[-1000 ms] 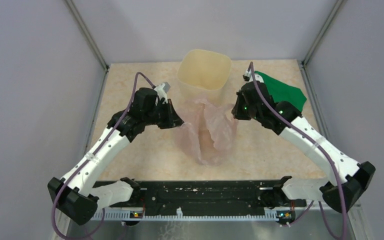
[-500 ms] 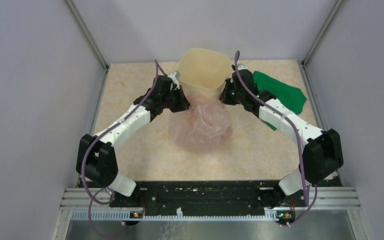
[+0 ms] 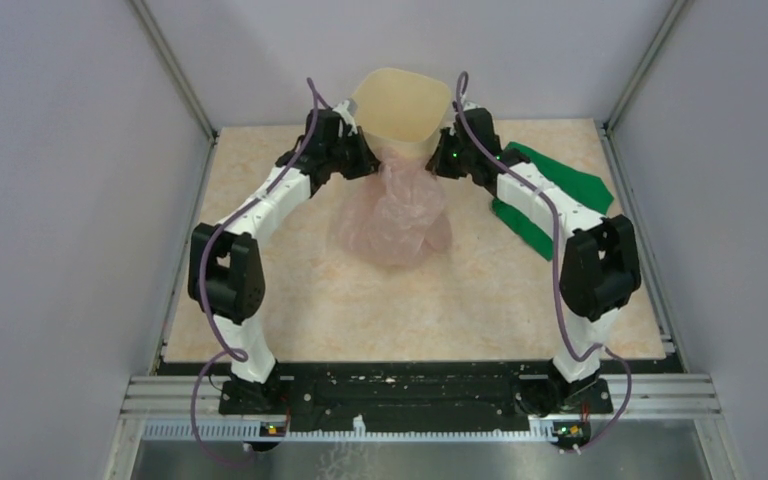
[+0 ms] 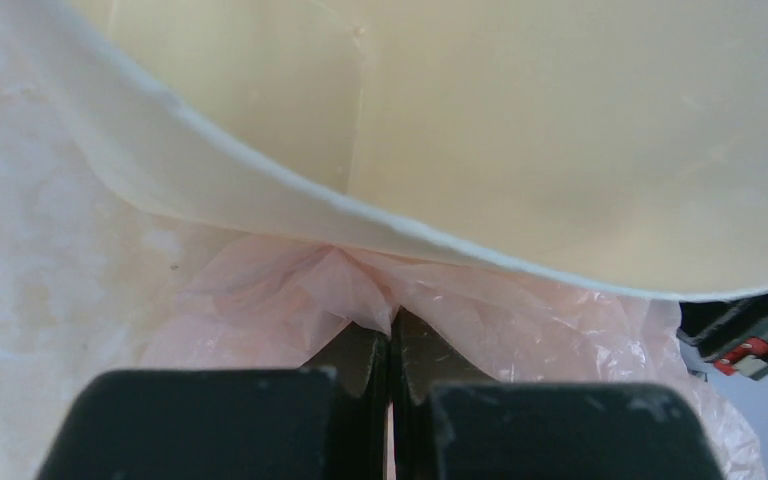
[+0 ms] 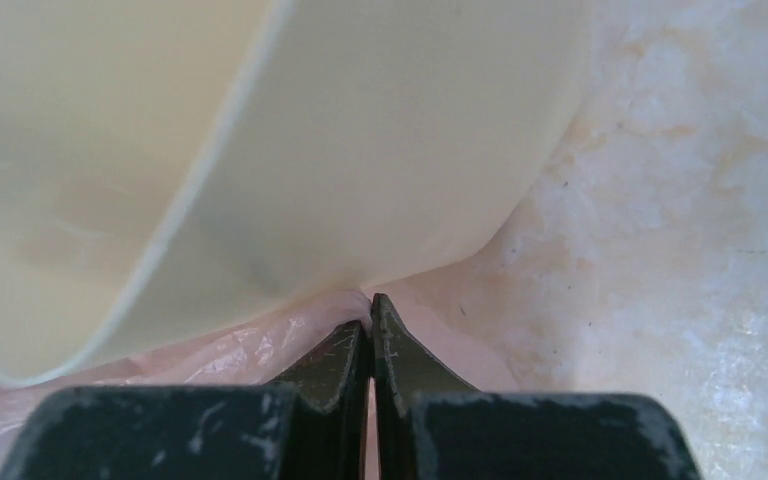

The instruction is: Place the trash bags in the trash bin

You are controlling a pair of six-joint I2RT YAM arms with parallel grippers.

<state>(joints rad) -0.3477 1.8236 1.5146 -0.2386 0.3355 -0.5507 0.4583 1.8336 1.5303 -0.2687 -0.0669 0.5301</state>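
the cream bin (image 3: 401,105) stands at twelve o'clock on the table (image 3: 290,290), close to the far edge. the pink bag (image 3: 395,215) is outside it, hanging crumpled against the bin's near wall and spreading onto the table toward six o'clock. its top is gathered narrow just under the rim, between the two arms.

the left claw (image 3: 365,165) sits at the bin's seven o'clock side. the left wrist view shows its jaws pressed together on a fold of pink film, right beneath the pale rim. the right claw (image 3: 438,165) mirrors it at five o'clock, jaws also pinched tight on the bag's edge, touching the bin's wall.

a green cloth (image 3: 550,195) lies flat at two o'clock, partly under the right arm.
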